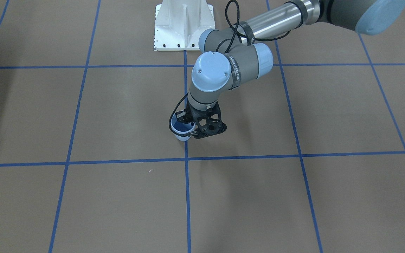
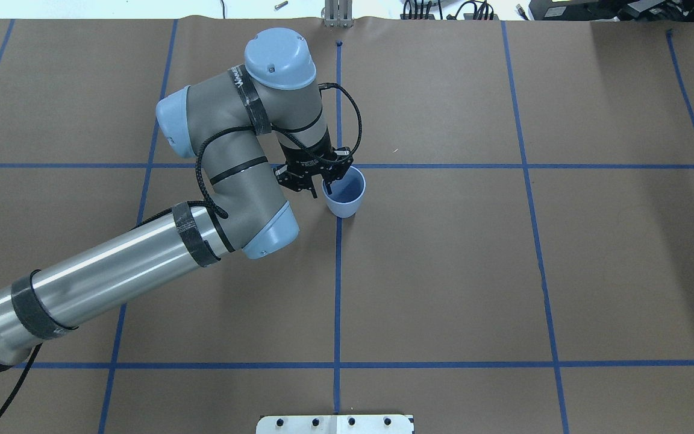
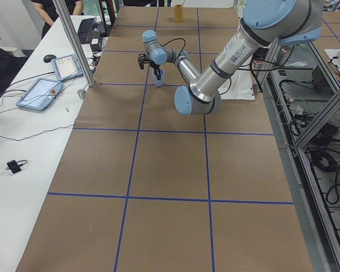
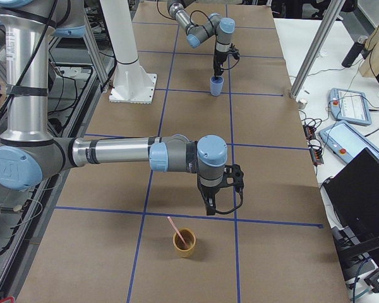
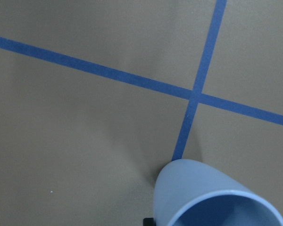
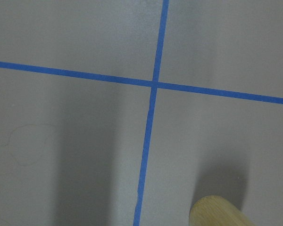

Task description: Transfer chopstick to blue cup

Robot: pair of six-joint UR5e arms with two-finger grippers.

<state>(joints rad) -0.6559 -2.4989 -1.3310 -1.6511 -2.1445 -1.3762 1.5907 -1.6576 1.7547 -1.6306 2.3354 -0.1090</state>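
Note:
The blue cup (image 2: 345, 196) stands at a crossing of blue tape lines near the table's middle; it also shows in the front view (image 1: 180, 131) and the left wrist view (image 5: 198, 193). My left gripper (image 2: 320, 189) is at its rim, one finger inside and one outside, and is slightly open around the cup wall. The pale-pink chopstick (image 4: 177, 230) leans in a tan bamboo cup (image 4: 184, 243) at the table's right end. My right gripper (image 4: 218, 201) hangs just beyond that cup, apart from it. It shows only in the right side view, so I cannot tell whether it is open or shut.
The white base plate (image 1: 184, 26) sits at the robot's edge of the table. The bamboo cup's side (image 6: 219, 212) shows at the bottom of the right wrist view. A side table with tablets (image 3: 42, 93) and a metal post (image 3: 73, 45) lie past the far edge.

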